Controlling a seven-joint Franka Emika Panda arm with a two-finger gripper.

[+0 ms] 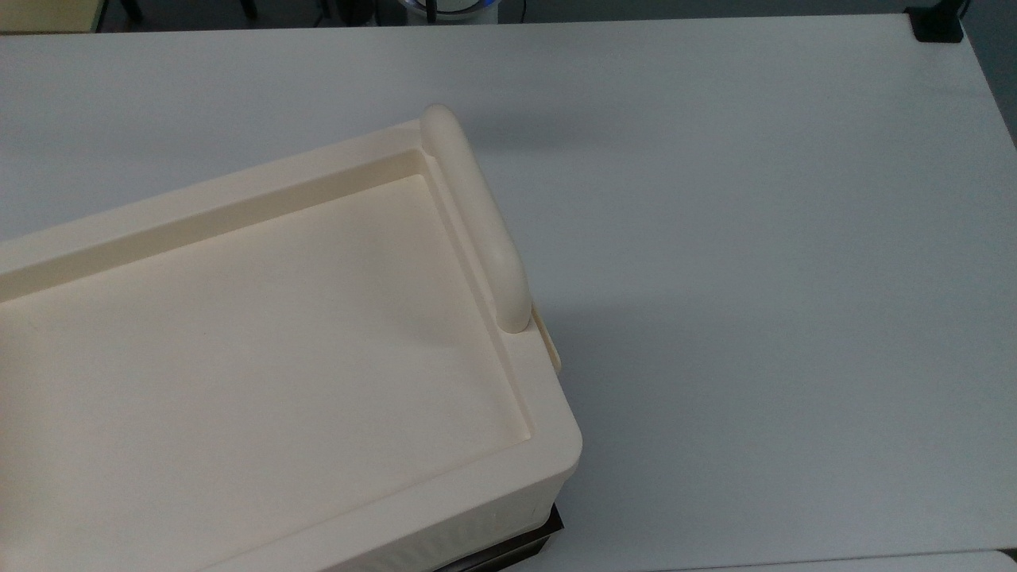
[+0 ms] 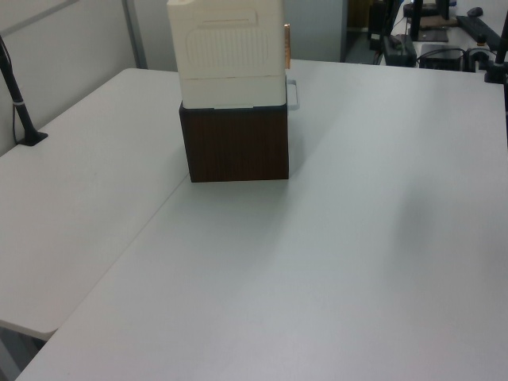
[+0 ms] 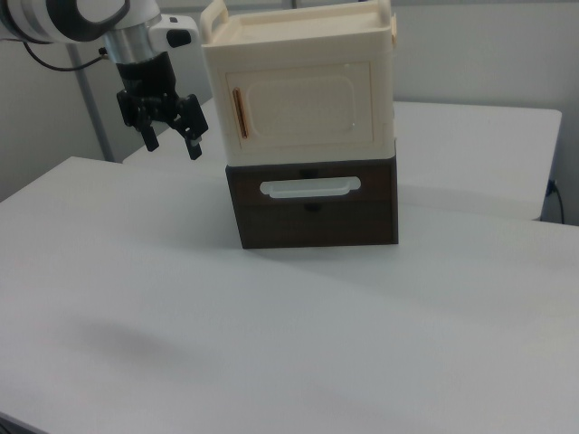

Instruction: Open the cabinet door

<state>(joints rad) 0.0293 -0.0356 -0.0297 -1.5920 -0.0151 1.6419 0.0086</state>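
Note:
The cream cabinet [image 3: 298, 90] stands on a dark brown base [image 3: 312, 217] in the right view. Its door [image 3: 303, 113] faces the camera and lies flush with the front, with a thin brown slot handle [image 3: 240, 113] near its left edge. My gripper [image 3: 172, 147] hangs to the right view's left of the cabinet, level with the door, fingers pointing down, open and holding nothing. From above, the top view has the cabinet's recessed top [image 1: 548, 445] and thick bar handle [image 1: 477, 214]. The cabinet [image 2: 226, 55] also appears in the left view.
The brown base has a drawer with a pale handle [image 3: 309, 187]. The white table [image 3: 271, 344] spreads wide in front of the cabinet. A black post [image 2: 20, 111] stands at the table's edge on the left view's left.

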